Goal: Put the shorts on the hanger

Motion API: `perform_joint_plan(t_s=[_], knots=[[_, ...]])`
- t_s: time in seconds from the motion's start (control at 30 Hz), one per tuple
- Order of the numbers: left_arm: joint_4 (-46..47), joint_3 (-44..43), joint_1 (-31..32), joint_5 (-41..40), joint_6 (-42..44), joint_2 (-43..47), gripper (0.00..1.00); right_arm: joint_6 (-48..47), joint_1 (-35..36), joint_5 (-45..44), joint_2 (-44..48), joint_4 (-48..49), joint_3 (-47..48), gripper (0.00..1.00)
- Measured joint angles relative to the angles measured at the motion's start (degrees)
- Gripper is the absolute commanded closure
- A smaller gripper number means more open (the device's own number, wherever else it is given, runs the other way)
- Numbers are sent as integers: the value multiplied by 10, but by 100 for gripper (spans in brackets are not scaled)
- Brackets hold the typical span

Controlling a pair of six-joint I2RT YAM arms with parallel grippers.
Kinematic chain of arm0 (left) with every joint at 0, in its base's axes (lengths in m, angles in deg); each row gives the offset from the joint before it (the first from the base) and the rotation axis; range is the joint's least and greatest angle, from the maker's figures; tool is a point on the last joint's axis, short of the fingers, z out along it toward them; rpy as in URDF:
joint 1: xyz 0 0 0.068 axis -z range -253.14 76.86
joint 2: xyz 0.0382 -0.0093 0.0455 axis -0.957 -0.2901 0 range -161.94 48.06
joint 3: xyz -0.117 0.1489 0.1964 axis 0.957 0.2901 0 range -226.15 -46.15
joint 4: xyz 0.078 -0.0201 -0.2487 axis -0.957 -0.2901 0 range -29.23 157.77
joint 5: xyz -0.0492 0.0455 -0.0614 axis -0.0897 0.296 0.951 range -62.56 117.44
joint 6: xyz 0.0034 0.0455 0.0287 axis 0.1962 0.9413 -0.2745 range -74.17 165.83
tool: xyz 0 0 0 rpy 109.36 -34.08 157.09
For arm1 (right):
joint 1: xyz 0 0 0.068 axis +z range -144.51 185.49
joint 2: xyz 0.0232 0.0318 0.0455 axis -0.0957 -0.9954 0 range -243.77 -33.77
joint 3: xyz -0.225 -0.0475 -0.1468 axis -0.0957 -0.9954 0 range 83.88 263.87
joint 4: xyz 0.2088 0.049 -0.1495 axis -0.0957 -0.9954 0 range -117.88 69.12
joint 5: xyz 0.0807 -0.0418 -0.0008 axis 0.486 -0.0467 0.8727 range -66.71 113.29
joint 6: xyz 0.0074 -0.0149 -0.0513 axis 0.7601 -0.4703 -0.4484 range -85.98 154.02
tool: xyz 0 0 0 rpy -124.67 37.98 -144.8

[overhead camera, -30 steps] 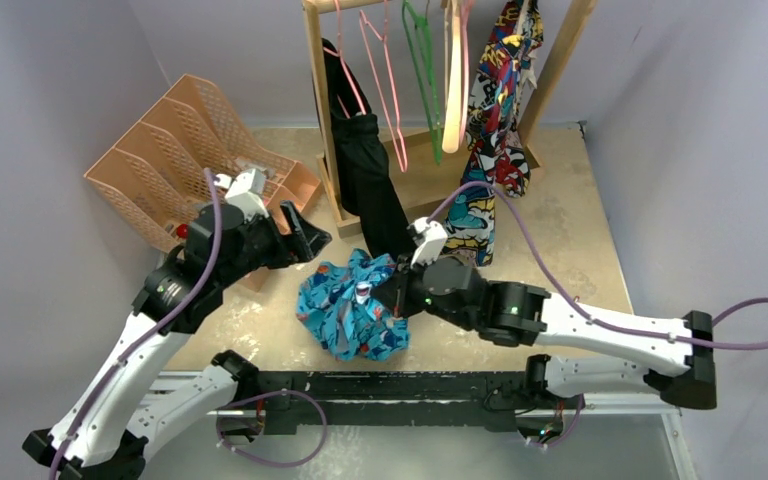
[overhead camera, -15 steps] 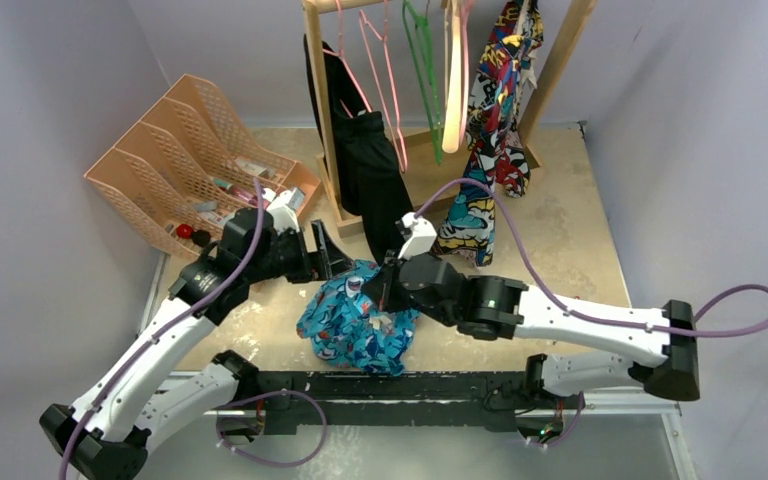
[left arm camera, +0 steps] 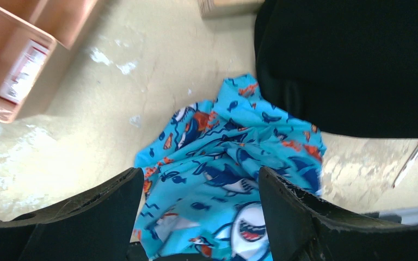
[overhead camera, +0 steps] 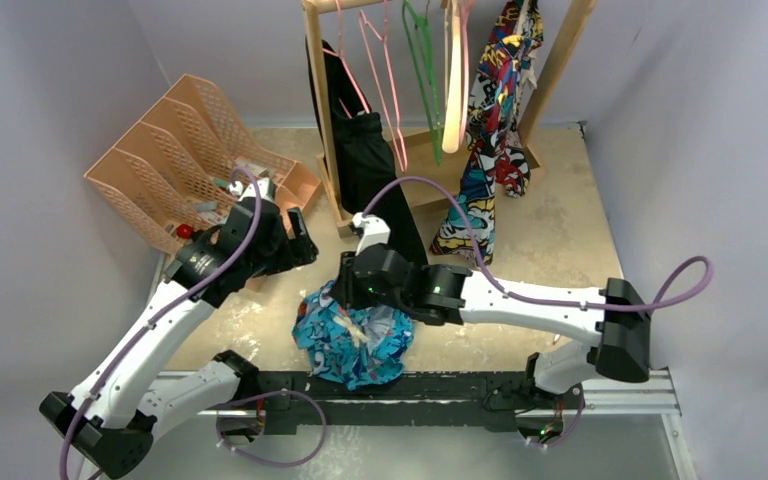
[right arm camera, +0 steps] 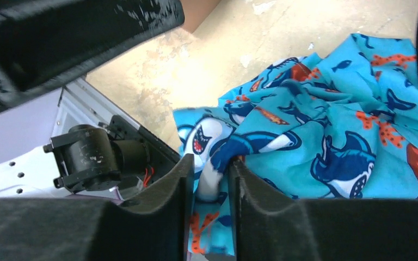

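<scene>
Shorts under opening right jaws; tray label unreadable.

Overhead view down on table, both wrist views close, sharing shorts

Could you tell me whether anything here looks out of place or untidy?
Yes: the shorts lie crumpled in a heap at the near edge of the table, not spread flat. The right gripper is opening over them; nothing looks spilled or damaged.
</scene>
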Motion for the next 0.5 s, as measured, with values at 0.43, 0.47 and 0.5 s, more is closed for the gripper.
perform_joint_plan(t_s=[0.43,0.47,0.5], knots=[[2,-21,0,29,1,15,28,63,0,46,38,-113,-4,48],[12,-16,0,47,1,16,28,78,0,43,53,-127,-12,47],[22,-10,0,64,1,16,28,90,0,40,65,-137,-17,47]])
